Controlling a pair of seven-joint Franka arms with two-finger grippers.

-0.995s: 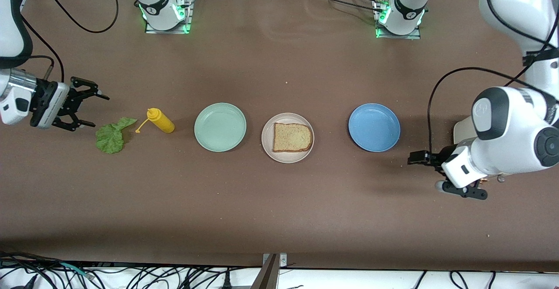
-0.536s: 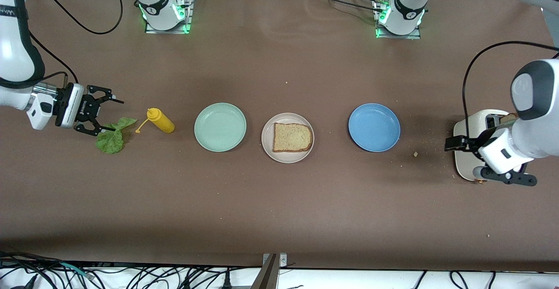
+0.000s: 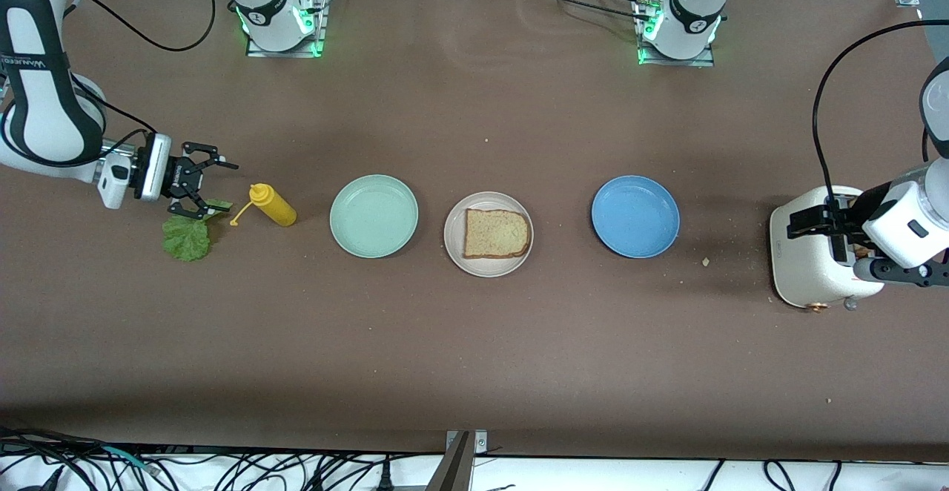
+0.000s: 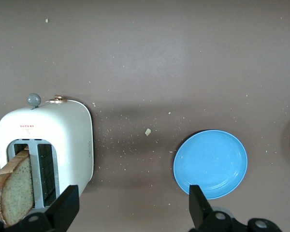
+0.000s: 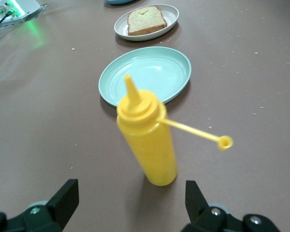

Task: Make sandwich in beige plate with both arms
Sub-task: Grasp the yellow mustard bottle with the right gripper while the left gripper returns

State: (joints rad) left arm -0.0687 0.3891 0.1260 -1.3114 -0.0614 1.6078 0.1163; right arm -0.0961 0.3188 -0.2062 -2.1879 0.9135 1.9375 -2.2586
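Here, right gripper (image 3: 211, 187) spread over lettuce leaf (image 3: 186, 236), left gripper (image 3: 815, 222) spread over toaster (image 3: 804, 268)

We see the brown table (image 3: 474, 343) evenly lit from overhead, soft shadows pooling beside the blue plate (image 3: 635, 216) and toaster (image 3: 812, 257), green base lights glowing, and the right wrist view's background slightly soft.

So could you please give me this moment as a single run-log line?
left gripper: open over toaster | right gripper: open over lettuce leaf | beige plate: one bread slice
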